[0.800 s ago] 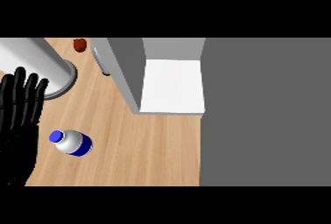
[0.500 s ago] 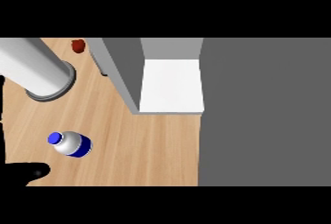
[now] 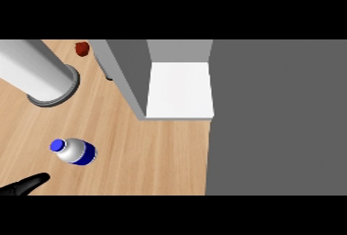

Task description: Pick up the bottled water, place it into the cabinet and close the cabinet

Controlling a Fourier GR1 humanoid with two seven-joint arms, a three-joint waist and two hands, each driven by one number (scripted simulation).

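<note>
The bottled water [image 3: 73, 151], a clear bottle with a blue cap and blue label, stands upright on the wooden counter [image 3: 149, 156] at the lower left. The cabinet [image 3: 127, 69] is grey, and a white inner surface [image 3: 180, 89] shows behind its upright panel, above and right of the bottle. Only a black tip of my left hand [image 3: 24, 185] shows at the lower left corner, below the bottle and apart from it. The rest of that hand is out of frame. My right hand is out of sight.
A thick grey cylinder [image 3: 41, 73] with a flanged end slants in from the upper left. A small red object [image 3: 82, 48] sits at the counter's far edge. A wide dark grey surface [image 3: 278, 114] fills the right side.
My left hand, raised along the left edge with fingers up, has sunk to the lower left corner, leaving only a tip in view. The bottle has not moved.
</note>
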